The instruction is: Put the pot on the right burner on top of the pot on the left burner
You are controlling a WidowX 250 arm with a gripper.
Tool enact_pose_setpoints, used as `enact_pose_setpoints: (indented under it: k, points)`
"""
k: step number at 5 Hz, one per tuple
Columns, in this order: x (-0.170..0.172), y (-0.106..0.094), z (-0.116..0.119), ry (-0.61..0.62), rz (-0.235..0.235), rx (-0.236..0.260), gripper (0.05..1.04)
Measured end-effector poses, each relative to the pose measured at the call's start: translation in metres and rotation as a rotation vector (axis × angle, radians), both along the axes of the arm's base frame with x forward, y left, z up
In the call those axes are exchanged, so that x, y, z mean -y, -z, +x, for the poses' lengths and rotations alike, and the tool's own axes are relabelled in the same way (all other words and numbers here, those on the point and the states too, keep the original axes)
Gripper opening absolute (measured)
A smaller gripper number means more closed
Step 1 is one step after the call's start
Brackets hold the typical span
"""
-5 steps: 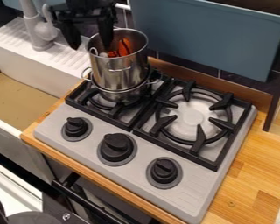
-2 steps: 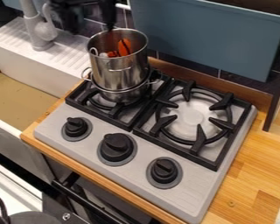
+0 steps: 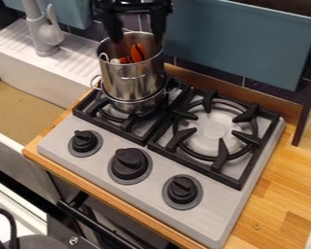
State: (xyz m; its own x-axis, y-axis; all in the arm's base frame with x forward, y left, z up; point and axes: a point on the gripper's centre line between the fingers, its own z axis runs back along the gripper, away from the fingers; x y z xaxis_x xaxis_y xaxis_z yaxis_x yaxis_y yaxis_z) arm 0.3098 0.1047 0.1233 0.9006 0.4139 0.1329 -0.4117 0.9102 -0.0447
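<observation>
Tall pot (image 3: 126,80): shiny steel, cylindrical, orange item (image 3: 138,52) inside; upright on lower steel pot (image 3: 140,105), left burner (image 3: 105,111). Grey stove (image 3: 145,194), three black knobs (image 3: 129,164), set in wooden counter (image 3: 281,194); white sink (image 3: 44,78) left; blue panel (image 3: 236,44) at far side. Gripper (image 3: 137,39) at far rim of tall pot, fingers spread, grasping nothing; contact uncertain.

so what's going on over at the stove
The robot's hand hangs by the rim of the tall steel pot, its fingers apart, and doesn't seem to be gripping anything. That pot, with something orange inside, stands upright on the lower steel pot, which sits on the left burner. So the stacking looks done.
</observation>
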Motion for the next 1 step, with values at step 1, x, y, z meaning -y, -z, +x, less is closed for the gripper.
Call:
enact_pose_setpoints:
  k: [1]
  points:
    - [0.0019, 0.0068, -0.0032, 0.011, 0.008, -0.013, 0.993]
